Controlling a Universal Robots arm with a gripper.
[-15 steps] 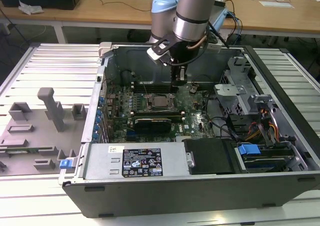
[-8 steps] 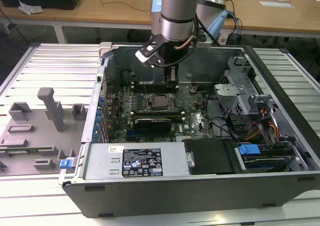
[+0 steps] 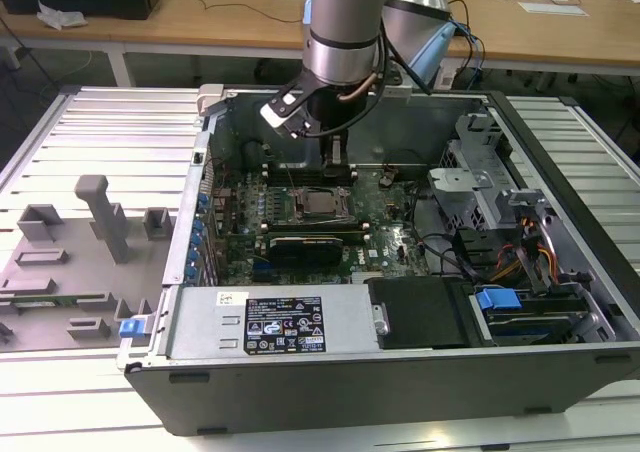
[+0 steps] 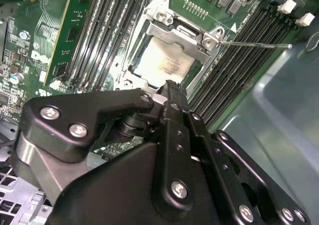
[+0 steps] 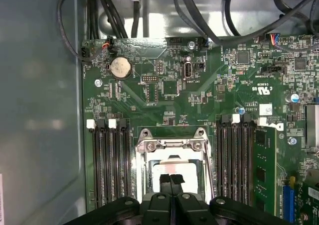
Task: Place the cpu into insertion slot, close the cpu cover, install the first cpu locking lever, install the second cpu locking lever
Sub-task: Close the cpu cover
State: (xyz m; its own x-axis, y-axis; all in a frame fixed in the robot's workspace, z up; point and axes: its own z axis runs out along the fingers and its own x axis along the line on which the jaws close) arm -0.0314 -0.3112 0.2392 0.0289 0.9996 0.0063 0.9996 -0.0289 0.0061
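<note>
1. Open computer case (image 3: 400,377) lies flat on the slatted tabletop (image 3: 90,132). A grey fixture plate (image 3: 60,272) sits just beside the case, toward the exterior view's left.
2. Motherboard (image 5: 199,93) sits on the case floor. The insertion slot (image 5: 140,168) is near the board's middle, between two banks of memory slots (image 5: 107,165).
3. The cpu (image 4: 164,64) is seated in the insertion slot, silver top up and level with the board.
4. The cpu cover (image 4: 185,36) lies down over the chip. The chip shows through its square window.
5. One locking lever (image 4: 254,45), a thin metal rod, sticks out from a corner of the slot across the memory slots toward the case wall. It is not lying along the slot's side.
6. The arm reaches straight down into the case. The claw (image 5: 171,177) is directly above the slot, its tips over the chip's face at the cover window.
7. Claw state: both fingers are pressed together with no gap, and nothing is held between them.
8. I cannot tell whether the tips touch the chip or the cover.
</note>
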